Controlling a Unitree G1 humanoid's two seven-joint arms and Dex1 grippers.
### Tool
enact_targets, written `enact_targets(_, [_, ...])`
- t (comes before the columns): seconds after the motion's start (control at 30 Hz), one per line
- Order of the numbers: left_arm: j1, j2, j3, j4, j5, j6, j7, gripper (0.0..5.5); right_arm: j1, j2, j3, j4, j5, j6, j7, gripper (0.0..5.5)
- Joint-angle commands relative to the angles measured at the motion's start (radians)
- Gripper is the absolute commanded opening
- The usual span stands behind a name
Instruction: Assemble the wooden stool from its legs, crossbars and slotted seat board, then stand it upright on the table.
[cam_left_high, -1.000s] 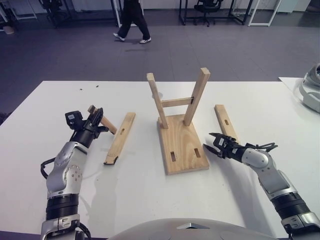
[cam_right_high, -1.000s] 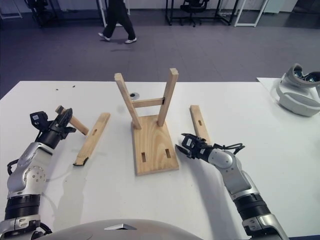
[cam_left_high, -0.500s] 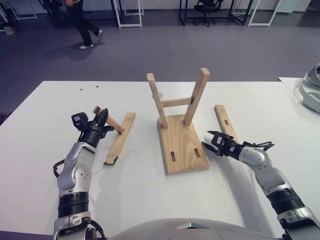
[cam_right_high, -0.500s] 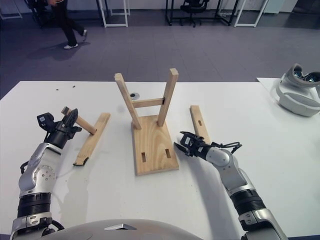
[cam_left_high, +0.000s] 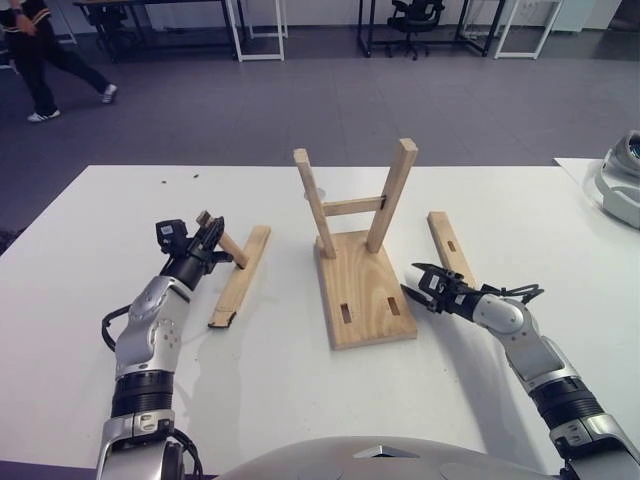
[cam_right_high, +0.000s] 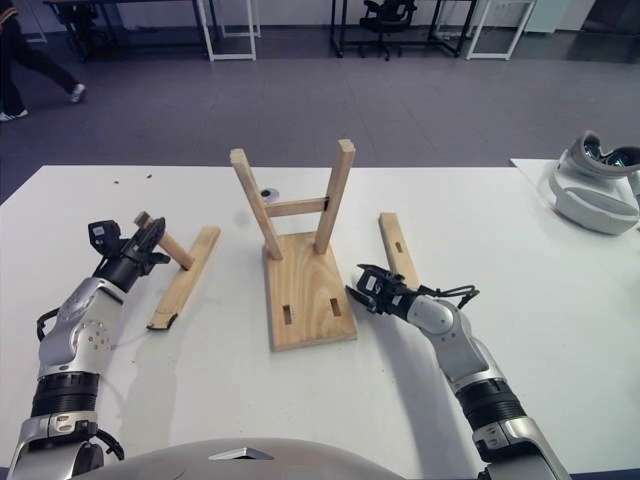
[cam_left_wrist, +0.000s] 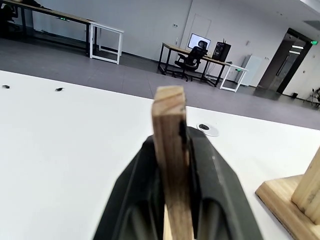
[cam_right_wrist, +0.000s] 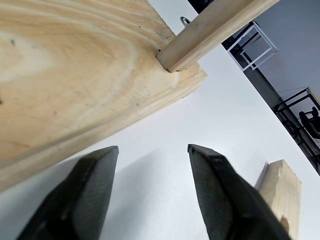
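Note:
The slotted seat board lies flat mid-table, with two legs standing up from its far end, joined by a crossbar. One loose leg lies left of the board, another to its right. My left gripper is shut on a short crossbar, held tilted with its tip at the left loose leg's slot. My right gripper stands open just off the board's right edge, low over the table, near the right loose leg.
A white headset rests at the table's far right edge. A small round disc sits on the table behind the standing legs. Bare white tabletop spreads in front of the board.
My left gripper has carried the crossbar to the right, closer to the left loose leg. My right gripper has crept left toward the seat board's edge.

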Motion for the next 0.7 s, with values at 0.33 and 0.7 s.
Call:
enact_targets(0.33, [0.201,0.065,-0.154,0.210,0.203,0.047,0.010,0.41,-0.036,-0.005,0.004,0.024,-0.052,-0.004,-0.022,2.61])
enact_targets(0.7, [0.135,0.168,-0.038,-0.014,0.108,0.097,-0.112,1.96,-0.042,0.031,-0.002,0.038,-0.042,-0.001,-0.044,2.61])
